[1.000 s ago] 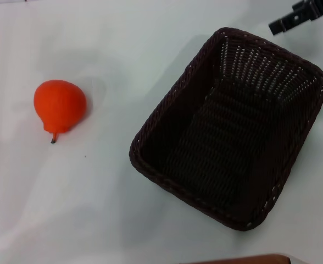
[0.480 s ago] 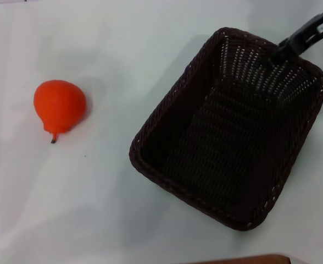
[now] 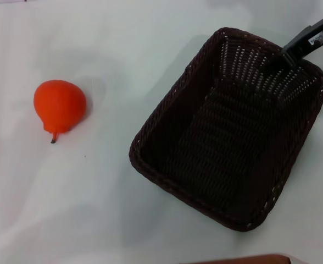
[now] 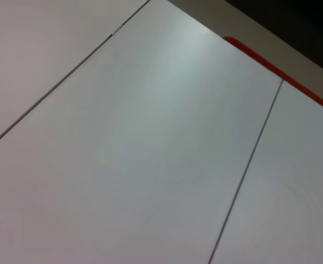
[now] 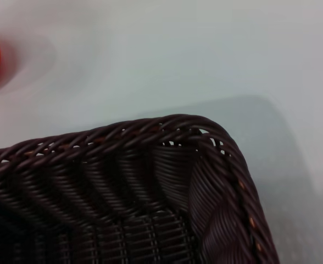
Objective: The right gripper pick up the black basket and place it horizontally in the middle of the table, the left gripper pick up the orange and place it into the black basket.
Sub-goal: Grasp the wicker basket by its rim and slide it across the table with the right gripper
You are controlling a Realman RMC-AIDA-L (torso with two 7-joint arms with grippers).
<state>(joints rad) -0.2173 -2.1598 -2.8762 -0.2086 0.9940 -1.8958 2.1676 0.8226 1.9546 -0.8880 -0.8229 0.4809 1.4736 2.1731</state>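
Zero steps done: right gripper [image 3: 282,55] at black basket's [image 3: 227,132] 1 o'clock rim, jaws can't tell; orange [image 3: 59,107] untouched at 9 o'clock on table [image 3: 95,209]; left gripper unseen.

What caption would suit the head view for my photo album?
Right end effector reaches over the far rim of the black basket, while the orange sits apart on the white table.

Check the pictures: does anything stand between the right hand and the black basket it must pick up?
Nothing visible does. The right hand is at the black basket's far rim, with no other object there. The orange lies apart on the table.
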